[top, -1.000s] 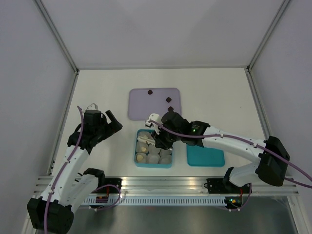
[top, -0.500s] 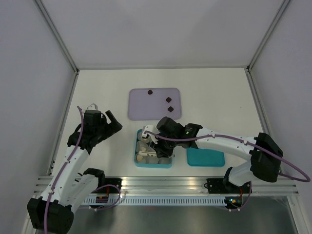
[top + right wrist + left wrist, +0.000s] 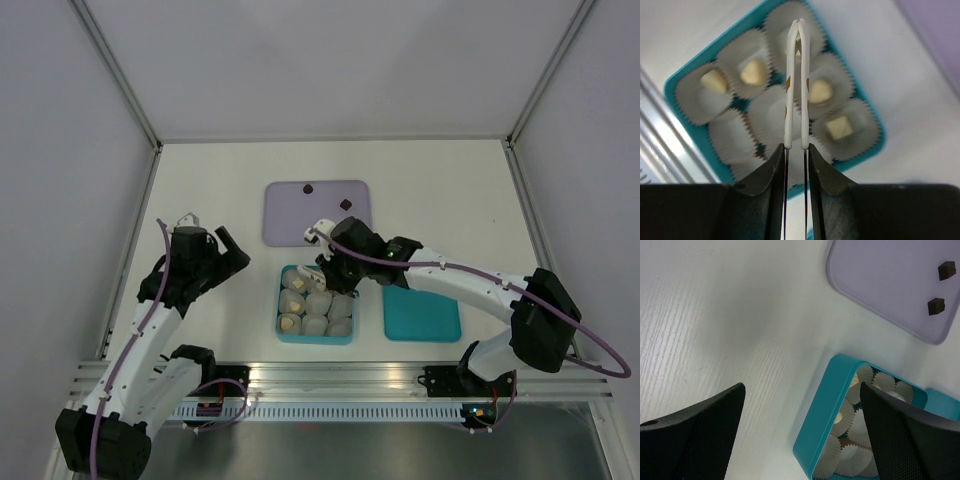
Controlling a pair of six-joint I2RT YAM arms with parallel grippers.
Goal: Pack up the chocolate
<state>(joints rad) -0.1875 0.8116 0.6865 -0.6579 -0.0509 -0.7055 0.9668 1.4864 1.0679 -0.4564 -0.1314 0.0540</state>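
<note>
Directly below the right pincer sits a teal box packed with fluted paper cups, and five cups under and beside its tool each carry one of the cream chocolate pieces. Beyond that pincer lies a lavender tray with three dark chocolate pieces on it. A teal lid rests to the pincer's right, nearer the bases. The right arm stretches leftward across the table, its pincer clamped on white tweezers whose arms are pinched almost together above the cups; whether their tips grip anything I cannot tell. The left pincer hangs well left of the box, spread wide and holding nothing. Only the right wrist view shows the cream pieces plainly, the left wrist view shows the dark ones as small blocks, and only the top view takes in most of the lid.
</note>
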